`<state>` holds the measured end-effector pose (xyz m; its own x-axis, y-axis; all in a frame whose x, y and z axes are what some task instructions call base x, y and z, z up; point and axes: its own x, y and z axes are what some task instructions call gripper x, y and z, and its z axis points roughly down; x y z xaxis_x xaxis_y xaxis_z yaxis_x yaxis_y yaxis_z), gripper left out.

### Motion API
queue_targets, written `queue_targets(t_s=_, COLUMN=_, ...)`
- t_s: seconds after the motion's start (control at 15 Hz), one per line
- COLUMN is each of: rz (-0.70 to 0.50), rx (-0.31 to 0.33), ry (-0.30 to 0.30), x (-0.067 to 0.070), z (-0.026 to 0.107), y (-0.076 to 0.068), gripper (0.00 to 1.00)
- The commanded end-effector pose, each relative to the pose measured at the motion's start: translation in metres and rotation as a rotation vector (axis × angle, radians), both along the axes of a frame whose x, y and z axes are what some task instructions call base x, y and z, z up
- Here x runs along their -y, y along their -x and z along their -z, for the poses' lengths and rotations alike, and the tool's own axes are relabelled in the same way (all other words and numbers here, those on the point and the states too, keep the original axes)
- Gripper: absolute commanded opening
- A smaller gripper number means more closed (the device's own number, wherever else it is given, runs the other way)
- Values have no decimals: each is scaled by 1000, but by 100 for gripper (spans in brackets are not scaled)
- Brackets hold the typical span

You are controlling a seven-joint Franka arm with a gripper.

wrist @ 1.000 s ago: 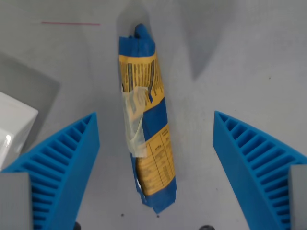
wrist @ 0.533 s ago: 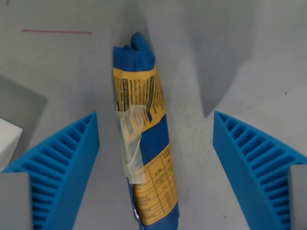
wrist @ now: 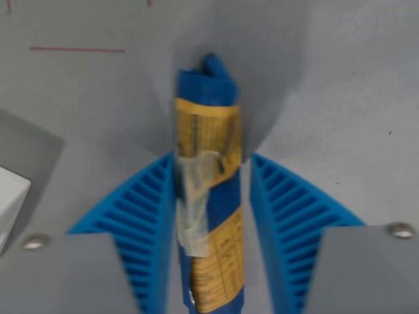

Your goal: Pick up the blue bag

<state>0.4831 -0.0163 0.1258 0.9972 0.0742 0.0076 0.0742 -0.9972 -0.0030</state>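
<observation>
Closing on the blue bag [wrist: 208, 190], the gripper [wrist: 211, 196] is shown in the grasp step of the pick. The ribbed blue fingers [wrist: 141, 229] are drawn in against both long sides of the bag, which lies lengthwise between the jaws on the grey table [wrist: 340, 85]; the pinch falls near the taped patch on its yellow label. Contact appears made on the wrist view's left, while a thin gap may remain on the right, so full squeeze cannot be confirmed. The bag's far end projects beyond the fingertips, and its near end runs out of view below. A white box [wrist: 10, 196] is seen outside the left jaw, well apart from the bag.

Compared with half a second earlier, the jaws are no longer spread wide: both fingers have moved inward to flank the bag closely, and the bag now sits centred between them.

Next, a firm hold is judged necessary, followed by a straight lift, since the slender pack could slip or pivot.
</observation>
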Motion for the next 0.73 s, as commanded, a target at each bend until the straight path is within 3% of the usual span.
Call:
queue_targets(t_s=0.07, rz=13, rx=107, ry=-10, x=-3, z=-1, y=7, gripper=0)
queue_targets(t_s=0.4, rz=13, rx=107, ry=-10, x=-3, z=-1, y=7, gripper=0)
queue_targets(t_s=0.73, rz=13, rx=90, ry=-11, x=-3, z=-26, y=14, gripper=0)
